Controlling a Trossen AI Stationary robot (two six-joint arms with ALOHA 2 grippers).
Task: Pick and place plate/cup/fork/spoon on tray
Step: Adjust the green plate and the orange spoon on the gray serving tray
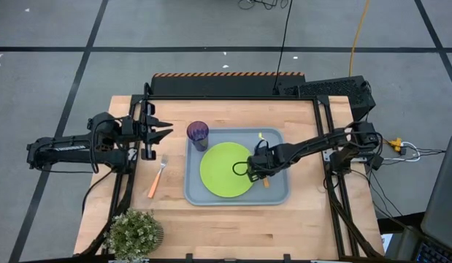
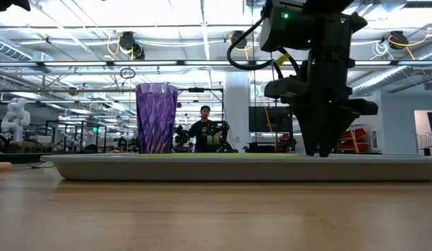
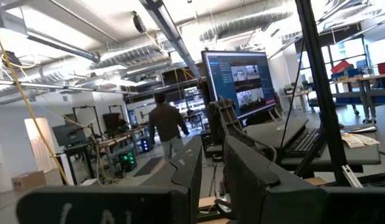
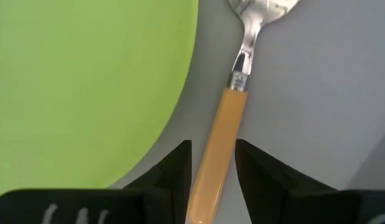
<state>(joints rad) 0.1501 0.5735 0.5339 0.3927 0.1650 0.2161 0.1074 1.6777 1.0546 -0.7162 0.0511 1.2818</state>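
On tray (image 1: 277,196): plate (image 1: 224,169), cup (image 1: 198,133) at corner, spoon (image 4: 228,106) beside plate. Right gripper (image 1: 256,169) low over spoon handle, fingers (image 4: 177,169) straddling it; grasp unclear. Fork (image 1: 158,176) on table, off tray. Left gripper (image 1: 161,129) waits aside, fingers parted, empty.

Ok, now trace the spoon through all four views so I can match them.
High view: the spoon lies on the tray, just right of the plate, mostly hidden under the right gripper.
Low view: not visible; the tray's rim hides it below that gripper.
Left wrist view: not in it.
Right wrist view: orange handle between that arm's open fingers, bowl farther ahead.
Shared landmark: the plate's green edge beside the spoon.
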